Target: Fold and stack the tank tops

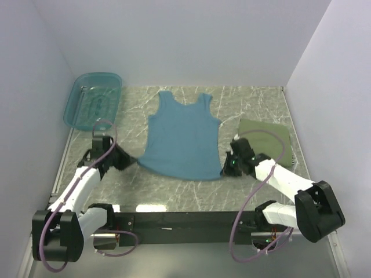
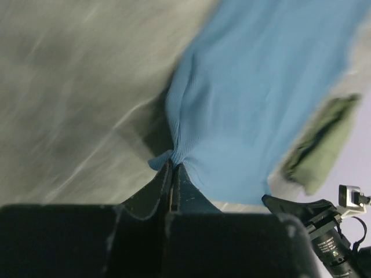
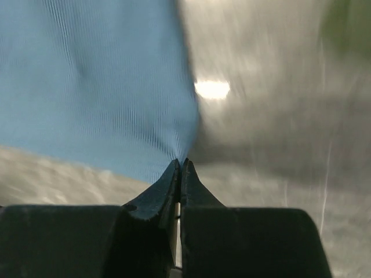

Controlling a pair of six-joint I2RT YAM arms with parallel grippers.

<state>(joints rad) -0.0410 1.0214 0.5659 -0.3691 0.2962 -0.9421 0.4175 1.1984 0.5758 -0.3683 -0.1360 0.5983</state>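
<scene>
The teal-blue tank top (image 1: 182, 139) lies spread flat on the marble table, straps to the far side. My left gripper (image 1: 134, 162) is shut on its near left hem corner (image 2: 168, 157). My right gripper (image 1: 225, 171) is shut on its near right hem corner (image 3: 181, 155). The olive green tank top (image 1: 265, 138) lies folded at the right; it also shows in the left wrist view (image 2: 322, 145). The striped tank top is under the olive green one, with only an edge in view.
A translucent teal plastic basin (image 1: 93, 99) stands at the far left corner. White walls close in the table on three sides. The black arm rail (image 1: 185, 223) runs along the near edge.
</scene>
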